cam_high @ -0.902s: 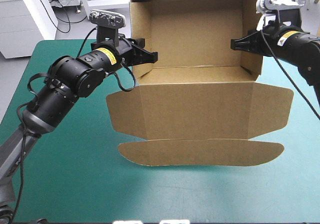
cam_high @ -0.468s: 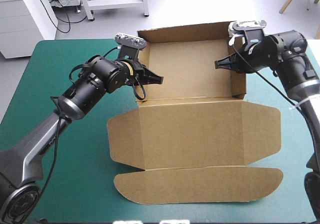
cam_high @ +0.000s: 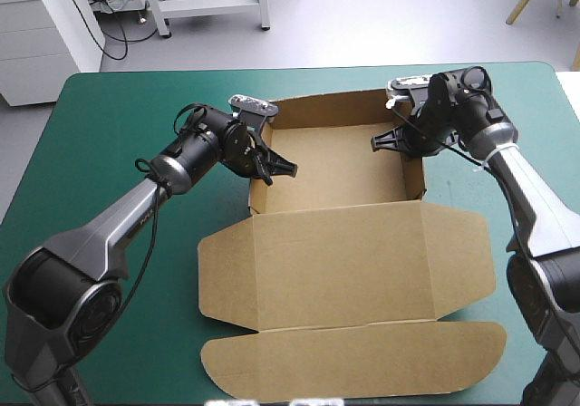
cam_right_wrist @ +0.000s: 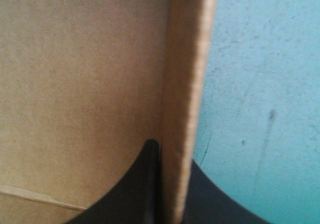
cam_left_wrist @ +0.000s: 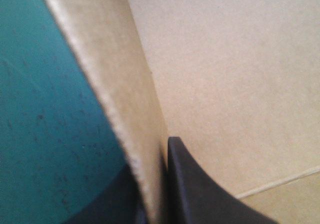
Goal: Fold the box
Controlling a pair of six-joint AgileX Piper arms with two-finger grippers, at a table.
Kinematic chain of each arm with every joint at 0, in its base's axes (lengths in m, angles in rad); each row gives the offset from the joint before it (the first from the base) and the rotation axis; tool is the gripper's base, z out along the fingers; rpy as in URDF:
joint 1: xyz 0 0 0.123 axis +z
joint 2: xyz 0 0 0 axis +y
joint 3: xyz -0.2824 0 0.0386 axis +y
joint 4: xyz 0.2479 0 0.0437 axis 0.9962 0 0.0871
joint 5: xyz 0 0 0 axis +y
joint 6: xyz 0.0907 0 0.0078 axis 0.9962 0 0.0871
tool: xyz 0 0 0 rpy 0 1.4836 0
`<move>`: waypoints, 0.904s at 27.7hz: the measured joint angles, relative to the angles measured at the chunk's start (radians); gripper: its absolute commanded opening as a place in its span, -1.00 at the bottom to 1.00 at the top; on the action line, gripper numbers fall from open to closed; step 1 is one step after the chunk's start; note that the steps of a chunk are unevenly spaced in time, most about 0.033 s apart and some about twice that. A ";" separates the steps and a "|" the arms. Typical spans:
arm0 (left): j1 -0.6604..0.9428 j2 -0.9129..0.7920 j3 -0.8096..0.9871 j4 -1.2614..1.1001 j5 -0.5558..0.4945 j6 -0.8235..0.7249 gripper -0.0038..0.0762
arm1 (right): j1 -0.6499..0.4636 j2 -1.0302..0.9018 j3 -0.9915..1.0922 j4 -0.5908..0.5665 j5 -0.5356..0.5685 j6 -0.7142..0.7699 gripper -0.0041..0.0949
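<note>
Walls of box point(cam_high: 340, 166) are up, L gripper point(cam_high: 282, 164) & R gripper point(cam_high: 381, 140) each pinch a side wall btwn fingers; lid point(cam_high: 344, 261) flat, flaps untucked.

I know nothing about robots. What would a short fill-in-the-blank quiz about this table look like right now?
The left gripper is shut on the box's ____ wall. The right gripper is shut on its ____ wall. The lid lies ____ on the teal-green cover, nearer the robot than the open tray.
Missing words: left; right; flat.
</note>
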 measured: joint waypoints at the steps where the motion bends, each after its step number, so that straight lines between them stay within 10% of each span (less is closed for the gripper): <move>1: 0.010 0.015 0.000 -0.011 0.006 0.009 -0.91 | 0.001 0.019 0.000 0.006 0.000 0.000 -0.95; 10: 0.037 0.077 -0.005 -0.034 0.032 0.103 -0.11 | 0.008 0.139 0.000 0.030 -0.021 -0.016 -0.77; 16: 0.033 0.091 -0.005 -0.051 0.038 0.136 0.71 | 0.011 0.150 0.000 0.067 -0.024 -0.042 0.21; 21: 0.029 0.091 -0.009 -0.061 0.058 0.136 0.75 | 0.022 0.152 0.000 0.106 0.013 -0.048 0.98; 25: 0.028 0.090 -0.075 -0.057 0.082 0.131 0.74 | 0.023 0.113 0.000 0.109 0.019 -0.048 0.91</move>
